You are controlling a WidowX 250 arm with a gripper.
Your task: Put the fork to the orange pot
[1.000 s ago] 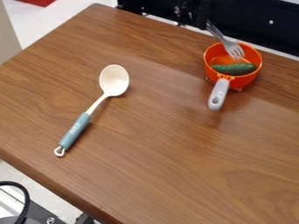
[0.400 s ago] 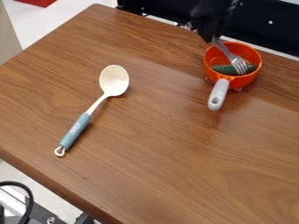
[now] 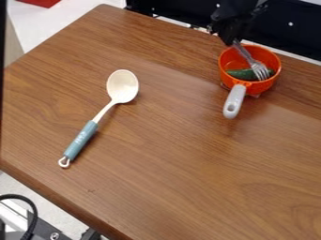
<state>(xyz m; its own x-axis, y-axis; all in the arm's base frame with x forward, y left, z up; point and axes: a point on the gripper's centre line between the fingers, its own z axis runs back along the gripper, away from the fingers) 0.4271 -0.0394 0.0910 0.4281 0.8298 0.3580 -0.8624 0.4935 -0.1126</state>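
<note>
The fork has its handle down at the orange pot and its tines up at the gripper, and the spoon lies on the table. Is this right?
No, the fork is the other way round: in the camera view its tines are down at the pot and its handle up at the gripper. The spoon does lie on the table.

Camera view: oblique, from above. The single fixed viewpoint looks down at a slant across the worktop (image 3: 156,154) towards a dark panel (image 3: 301,36) beyond its far edge. Range is moderate: the worktop takes up most of the field, one corner falls near the upper border, and the surface runs out of frame at right. Pale floor (image 3: 37,23) borders it at upper left.
</note>
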